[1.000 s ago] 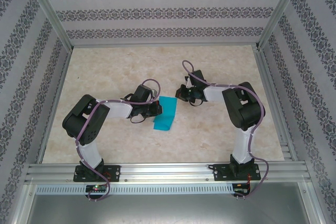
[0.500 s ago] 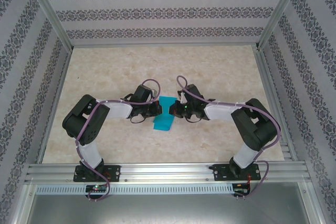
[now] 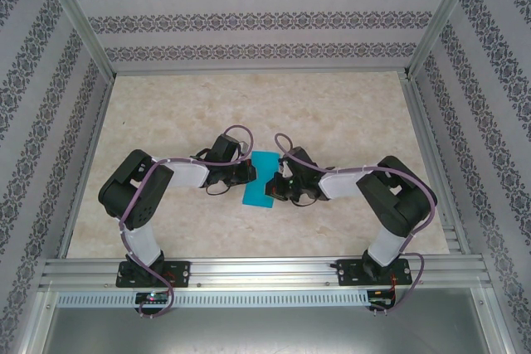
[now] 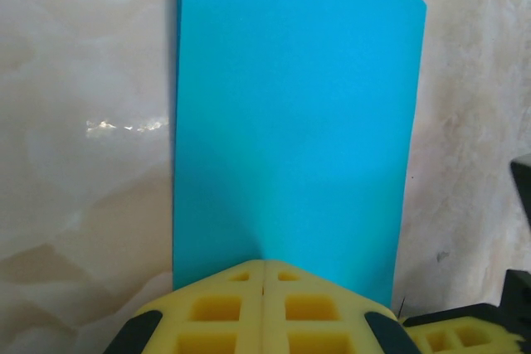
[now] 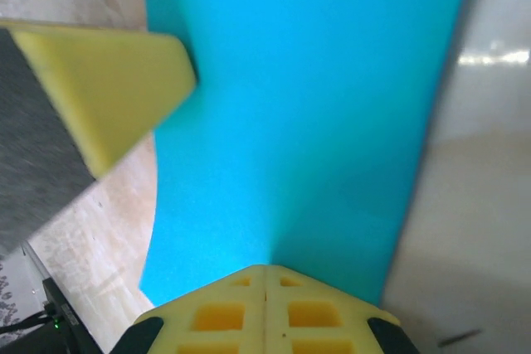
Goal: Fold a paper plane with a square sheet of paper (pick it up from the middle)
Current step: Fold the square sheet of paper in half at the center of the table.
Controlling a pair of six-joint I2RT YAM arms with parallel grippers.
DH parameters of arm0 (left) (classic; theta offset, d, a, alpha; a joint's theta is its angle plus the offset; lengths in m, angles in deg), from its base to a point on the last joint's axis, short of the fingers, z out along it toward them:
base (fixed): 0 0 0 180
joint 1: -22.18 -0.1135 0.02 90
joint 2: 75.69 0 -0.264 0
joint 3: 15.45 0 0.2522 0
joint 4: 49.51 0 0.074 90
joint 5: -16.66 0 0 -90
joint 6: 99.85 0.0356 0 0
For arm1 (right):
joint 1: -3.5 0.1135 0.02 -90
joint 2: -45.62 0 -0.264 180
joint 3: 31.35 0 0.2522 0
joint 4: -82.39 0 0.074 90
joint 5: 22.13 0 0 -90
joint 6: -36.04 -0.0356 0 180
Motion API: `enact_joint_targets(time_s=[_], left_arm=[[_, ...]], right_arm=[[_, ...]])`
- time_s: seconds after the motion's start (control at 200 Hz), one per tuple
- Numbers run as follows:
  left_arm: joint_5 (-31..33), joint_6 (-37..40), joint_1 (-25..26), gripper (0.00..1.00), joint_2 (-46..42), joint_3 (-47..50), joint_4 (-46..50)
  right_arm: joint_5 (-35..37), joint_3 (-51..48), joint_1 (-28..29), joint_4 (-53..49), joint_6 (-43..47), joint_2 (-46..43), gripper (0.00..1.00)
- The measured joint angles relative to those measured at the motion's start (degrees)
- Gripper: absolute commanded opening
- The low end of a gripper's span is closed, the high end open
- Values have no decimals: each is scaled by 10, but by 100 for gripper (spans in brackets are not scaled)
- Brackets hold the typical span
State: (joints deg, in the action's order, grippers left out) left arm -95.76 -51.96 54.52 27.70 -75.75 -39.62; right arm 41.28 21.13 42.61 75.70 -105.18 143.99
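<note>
Overhead — sheet of paper (image 3: 260, 180) between left gripper (image 3: 250, 174) and right gripper (image 3: 273, 186). Wrist views add: both clenched, tips on its near edge.

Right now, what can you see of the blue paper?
The paper is plain teal-blue, thin, smooth and unmarked, a long rectangle lying on the marble-look table between the arms. One corner looks slightly curled. The left jaws and right jaws, both shut, meet opposite long edges; pinching or pressing, I cannot tell.
</note>
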Motion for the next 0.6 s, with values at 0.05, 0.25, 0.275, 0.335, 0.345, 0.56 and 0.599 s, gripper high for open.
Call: enact_joint_targets(time_s=[0.05, 0.25, 0.275, 0.335, 0.345, 0.56, 0.599], left_arm=[[0, 0, 0, 0, 0, 1, -2], [0, 0, 0, 0, -1, 5, -8], [0, 0, 0, 0, -1, 5, -9], [0, 0, 0, 0, -1, 5, -9], [0, 0, 0, 0, -1, 5, -9], [0, 0, 0, 0, 0, 5, -9], [0, 0, 0, 0, 0, 5, -9]], right_arm=[[0, -5, 2, 8, 0, -1, 0], [0, -25, 9, -7, 3, -28, 1], [1, -25, 10, -14, 4, -33, 1], [1, -22, 13, -28, 6, -44, 1], [1, -21, 13, -30, 7, -45, 1], [1, 46, 14, -42, 18, -22, 1], [1, 53, 16, -38, 18, -13, 1]])
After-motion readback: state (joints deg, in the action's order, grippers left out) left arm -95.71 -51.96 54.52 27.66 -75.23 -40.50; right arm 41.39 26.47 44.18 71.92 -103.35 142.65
